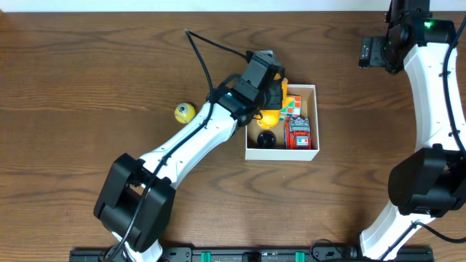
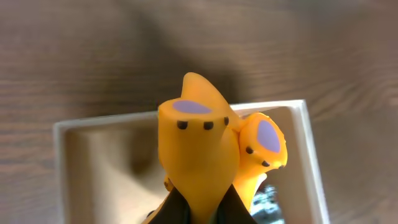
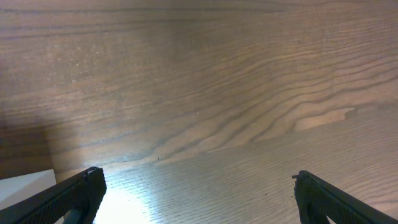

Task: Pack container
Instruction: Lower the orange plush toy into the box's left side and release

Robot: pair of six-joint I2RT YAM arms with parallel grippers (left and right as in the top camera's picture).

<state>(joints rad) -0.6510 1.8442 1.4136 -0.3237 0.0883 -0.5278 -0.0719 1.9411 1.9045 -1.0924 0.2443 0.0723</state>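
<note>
Near the desk's middle, the container is sitting partly filled. The left gripper is pinching an orange toy just above it, seemingly mid-placement. The right gripper is hanging spread wide by the far right corner. Lowering, then releasing, is likely coming next.

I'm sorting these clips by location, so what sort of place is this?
Probably a robotics lab bench, not a home: a white left arm and right arm mounted at a wooden table, with toys in a small cardboard container.
</note>
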